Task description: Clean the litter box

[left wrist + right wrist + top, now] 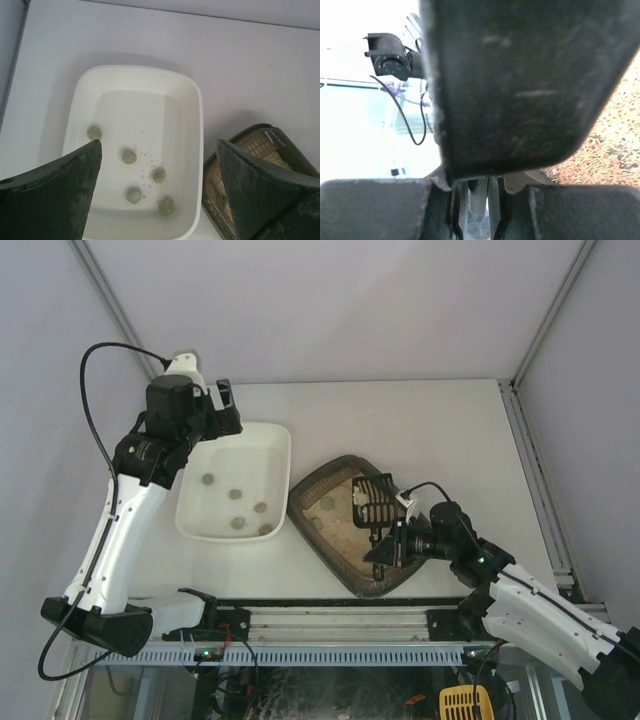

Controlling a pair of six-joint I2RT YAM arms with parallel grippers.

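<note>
The litter box [340, 540], a dark grey-brown tray of beige litter, sits at the table's middle front; its corner shows in the left wrist view [272, 137]. My right gripper [386, 548] is shut on the handle of a black slotted scoop [373, 501] and holds it over the litter. In the right wrist view the scoop handle [520, 75] fills the frame above my gripper [477, 187], with litter [615, 145] to the right. A greenish clump [327, 504] lies in the litter. My left gripper [224, 403] is open and empty over the far left of the white tray.
A white rectangular tray [268, 455] stands left of the litter box and touches it; it holds several greenish clumps [129, 157] and a few litter grains. The left wrist view shows its rim [200, 130] between my open fingers [60, 200]. White walls close off the table's far side.
</note>
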